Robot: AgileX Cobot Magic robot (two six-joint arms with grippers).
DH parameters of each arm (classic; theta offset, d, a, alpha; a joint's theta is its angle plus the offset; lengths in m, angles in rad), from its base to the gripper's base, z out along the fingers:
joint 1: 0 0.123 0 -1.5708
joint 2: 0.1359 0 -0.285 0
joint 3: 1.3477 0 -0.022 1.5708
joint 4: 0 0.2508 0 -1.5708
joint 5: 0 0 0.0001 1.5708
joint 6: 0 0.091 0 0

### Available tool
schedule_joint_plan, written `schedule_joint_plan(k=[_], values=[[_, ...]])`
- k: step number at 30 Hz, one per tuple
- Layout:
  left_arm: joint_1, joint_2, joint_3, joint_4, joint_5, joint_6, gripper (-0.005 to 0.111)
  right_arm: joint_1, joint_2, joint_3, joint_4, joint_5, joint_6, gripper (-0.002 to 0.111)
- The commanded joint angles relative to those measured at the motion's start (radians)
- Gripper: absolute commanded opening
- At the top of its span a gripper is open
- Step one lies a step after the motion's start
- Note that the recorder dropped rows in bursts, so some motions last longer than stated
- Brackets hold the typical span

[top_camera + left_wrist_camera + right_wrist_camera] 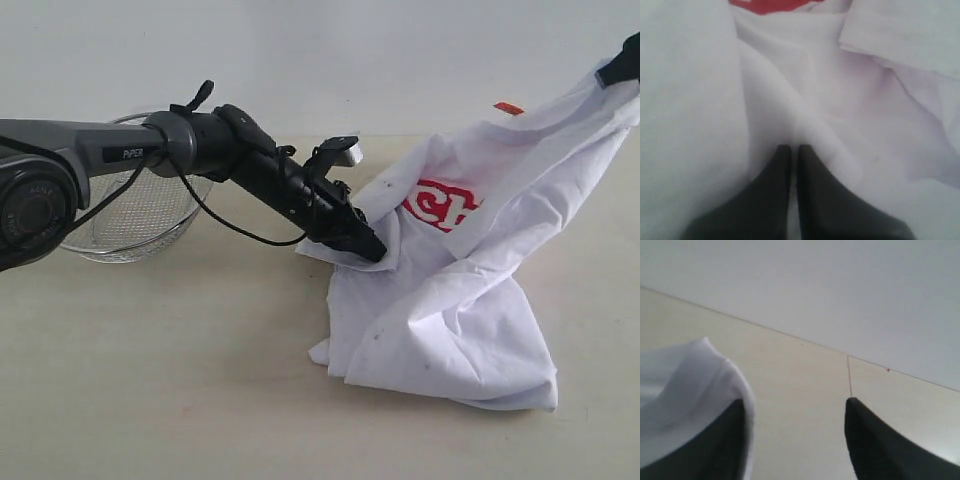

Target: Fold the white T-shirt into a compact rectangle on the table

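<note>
The white T-shirt is bunched on the table, and one corner is pulled up toward the top right. Part of its red lettering shows, with the orange neck tag above. My left gripper is pushed into the shirt's left edge. In the left wrist view it is shut on a fold of the shirt. My right gripper is opening at the raised corner. In the right wrist view it stands open, with shirt cloth draped over one finger.
A round wire-mesh basket stands at the back left, behind my left arm. Pale tabletop runs back to a white wall.
</note>
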Motion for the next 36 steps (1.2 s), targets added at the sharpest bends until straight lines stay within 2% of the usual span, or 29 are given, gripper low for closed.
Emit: schedule_joint_plan(k=[1, 6, 9, 11, 13, 15, 17, 20, 21, 23, 25, 27, 29, 33, 36], values=[[-0.011, -0.002, -0.002, 0.025, -0.020, -0.021, 0.004, 0.002, -0.025, -0.072, -0.007, 0.076, 0.061, 0.045], [-0.011, -0.002, -0.002, 0.056, -0.035, -0.051, 0.004, 0.005, -0.076, -0.136, -0.007, 0.045, 0.079, 0.020], [-0.011, -0.002, -0.002, 0.056, -0.032, -0.051, 0.004, 0.005, -0.092, -0.197, -0.005, 0.029, 0.080, 0.019], [-0.011, -0.002, -0.002, 0.056, -0.032, -0.051, 0.004, 0.005, -0.092, -0.231, 0.001, 0.039, 0.078, 0.029], [-0.011, -0.002, -0.002, 0.056, -0.032, -0.051, 0.004, 0.005, -0.092, -0.250, 0.013, 0.057, 0.077, 0.045], [-0.011, -0.002, -0.002, 0.056, -0.032, -0.056, 0.004, 0.005, -0.092, -0.255, 0.018, 0.081, 0.077, 0.065], [-0.011, -0.002, -0.002, 0.056, -0.032, -0.058, 0.004, 0.005, -0.090, -0.255, -0.003, 0.098, 0.080, 0.077], [-0.011, -0.002, -0.002, 0.056, -0.032, -0.058, 0.004, 0.002, -0.090, -0.255, -0.070, 0.148, 0.152, 0.079], [-0.011, -0.002, -0.002, 0.056, -0.034, -0.058, 0.004, 0.005, -0.090, -0.255, -0.056, 0.165, 0.169, 0.075], [-0.011, -0.002, -0.002, 0.056, -0.036, -0.058, 0.004, 0.016, -0.092, -0.255, -0.010, 0.194, 0.171, 0.058], [-0.011, -0.002, -0.002, 0.056, -0.037, -0.058, 0.004, 0.038, -0.092, -0.255, 0.077, 0.215, 0.166, 0.028], [-0.011, -0.002, -0.002, 0.056, -0.038, -0.062, 0.004, 0.059, -0.092, -0.255, 0.244, 0.215, 0.131, 0.000], [-0.011, -0.002, -0.002, 0.062, -0.043, -0.085, 0.004, 0.080, -0.090, -0.255, 0.490, 0.212, 0.032, 0.003], [-0.011, -0.002, -0.002, 0.147, -0.094, -0.172, 0.004, 0.138, -0.053, -0.253, 0.947, 0.216, -0.417, 0.003], [-0.011, -0.002, -0.002, 0.267, -0.115, -0.271, 0.004, 0.168, -0.001, -0.253, 1.012, 0.218, -0.497, 0.003]])
